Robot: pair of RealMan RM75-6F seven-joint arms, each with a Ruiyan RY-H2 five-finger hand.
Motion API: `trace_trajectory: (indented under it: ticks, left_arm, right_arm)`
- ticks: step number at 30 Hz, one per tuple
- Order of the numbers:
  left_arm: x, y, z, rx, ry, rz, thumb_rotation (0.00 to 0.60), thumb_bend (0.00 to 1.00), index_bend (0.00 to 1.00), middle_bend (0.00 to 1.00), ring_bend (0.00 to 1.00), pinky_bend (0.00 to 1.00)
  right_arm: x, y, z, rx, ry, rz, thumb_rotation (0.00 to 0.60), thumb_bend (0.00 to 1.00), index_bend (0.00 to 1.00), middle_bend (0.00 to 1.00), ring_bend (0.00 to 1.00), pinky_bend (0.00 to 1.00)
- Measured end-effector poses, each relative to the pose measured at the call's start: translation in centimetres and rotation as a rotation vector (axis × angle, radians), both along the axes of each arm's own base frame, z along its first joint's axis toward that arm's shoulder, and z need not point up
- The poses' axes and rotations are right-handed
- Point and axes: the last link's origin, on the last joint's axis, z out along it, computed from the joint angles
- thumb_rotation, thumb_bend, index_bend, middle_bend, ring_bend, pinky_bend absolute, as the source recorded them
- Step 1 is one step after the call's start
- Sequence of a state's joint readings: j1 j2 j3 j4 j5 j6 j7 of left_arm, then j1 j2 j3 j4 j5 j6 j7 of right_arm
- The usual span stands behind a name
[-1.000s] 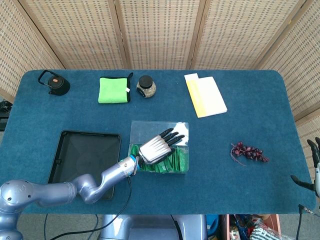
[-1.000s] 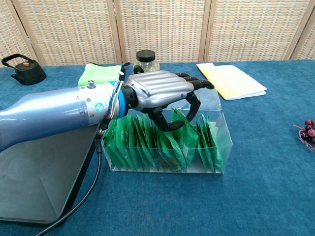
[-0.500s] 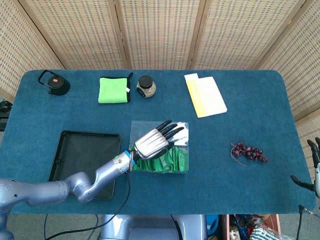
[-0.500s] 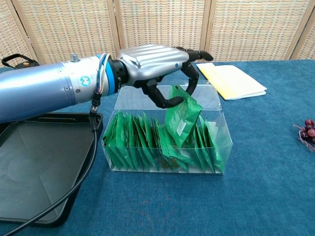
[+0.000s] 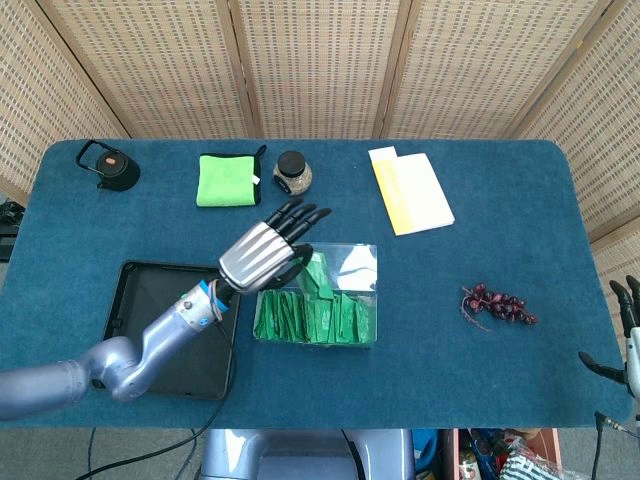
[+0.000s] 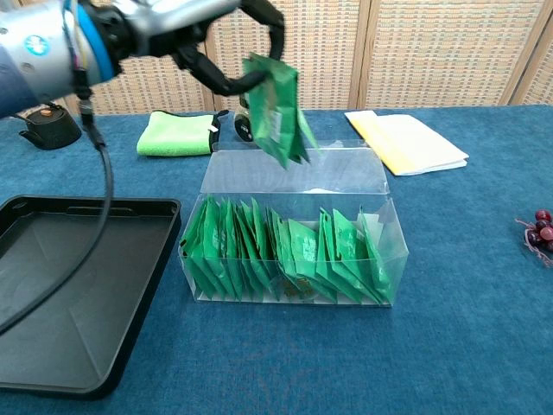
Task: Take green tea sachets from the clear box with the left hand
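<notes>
While hanging above the clear box [image 6: 294, 259], left robot hand [image 5: 262, 250] pinches green tea sachets [image 6: 275, 108].

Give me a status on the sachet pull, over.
Left robot hand pinching green tea sachets, lifted above the clear box. Right robot hand at table edge, holding nothing. More sachets in box. Black tray alongside, nothing blocking.

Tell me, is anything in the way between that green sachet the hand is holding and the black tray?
Nothing visible is. The left hand holds the sachet in the air above the clear box, already out of it. The black tray lies right beside the box on its left, bare inside, with only open blue table around it.
</notes>
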State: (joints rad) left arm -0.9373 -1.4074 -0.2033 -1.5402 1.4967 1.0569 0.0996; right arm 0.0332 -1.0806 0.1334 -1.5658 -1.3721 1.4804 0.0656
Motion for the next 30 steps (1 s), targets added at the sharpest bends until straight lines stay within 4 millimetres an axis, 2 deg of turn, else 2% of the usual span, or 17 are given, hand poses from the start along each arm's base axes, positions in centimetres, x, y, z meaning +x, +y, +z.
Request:
trace_trajectory:
  ticks: [2,10,15,18,25,30]
  left_arm:
    - [-1.0,0.1,0.7,0.013,0.011,0.011,0.600,0.50,0.65,0.00,0.00,0.00]
    - [-6.9,-0.4,4.0,0.061,0.140,0.110,0.600,0.51,0.66,0.00,0.00,0.00]
    - [-11.5,-1.7,5.8,0.055,0.255,0.225,0.600,0.52,0.66,0.00,0.00,0.00]
    - [-13.6,-2.6,6.5,0.041,0.298,0.293,0.600,0.54,0.66,0.00,0.00,0.00]
    - [-16.6,-3.6,6.9,0.005,0.377,0.400,0.600,0.54,0.66,0.00,0.00,0.00]
    - [-17.7,-4.1,6.6,-0.037,0.424,0.463,0.600,0.54,0.66,0.00,0.00,0.00]
  right_arm:
    - [0.1,0.0,-0.1,0.002,0.002,0.001,0.600,0.00,0.00,0.00,0.00,0.00]
    - [0.2,0.0,-0.4,0.009,0.009,0.004,0.600,0.00,0.00,0.00,0.00,0.00]
    - [0.3,-0.1,-0.6,0.017,0.013,0.007,0.600,0.00,0.00,0.00,0.00,0.00]
    - [0.4,-0.1,-0.8,0.023,0.015,0.008,0.600,0.00,0.00,0.00,0.00,0.00]
    - [0.5,-0.2,-0.9,0.028,0.016,0.010,0.600,0.00,0.00,0.00,0.00,0.00]
    - [0.5,-0.2,-1.0,0.030,0.018,0.008,0.600,0.00,0.00,0.00,0.00,0.00]
